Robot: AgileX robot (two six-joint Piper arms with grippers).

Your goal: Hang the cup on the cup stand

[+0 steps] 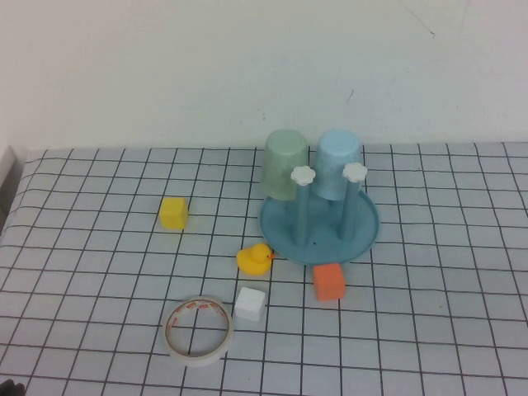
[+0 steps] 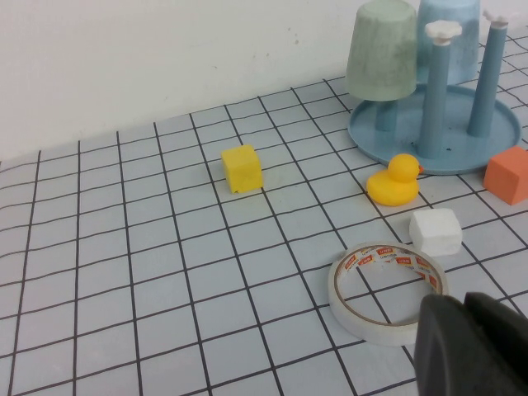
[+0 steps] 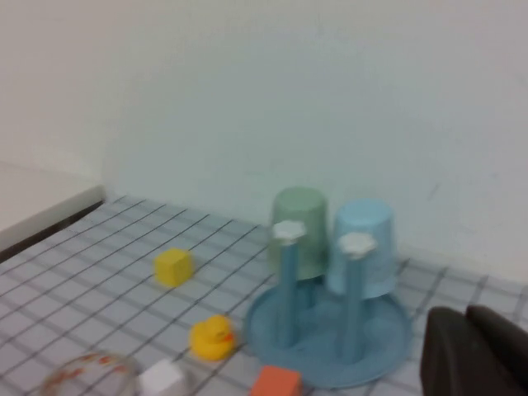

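The light blue cup (image 1: pixel 339 163) hangs upside down on a back peg of the cup stand (image 1: pixel 363 235), next to a pale green cup (image 1: pixel 285 163) on the other back peg. Two front pegs with white flower caps (image 1: pixel 304 175) stand bare. The blue cup also shows in the left wrist view (image 2: pixel 450 33) and the right wrist view (image 3: pixel 363 247). My left gripper (image 2: pixel 464 299) is shut and empty, high over the table near the tape roll. My right gripper (image 3: pixel 466 313) is shut and empty, off to the stand's right side. Neither gripper shows in the high view.
A yellow cube (image 1: pixel 173 212), a yellow rubber duck (image 1: pixel 255 259), a white cube (image 1: pixel 249 304), an orange cube (image 1: pixel 328 282) and a roll of tape (image 1: pixel 198 329) lie on the checked cloth in front and left of the stand. A wall runs behind.
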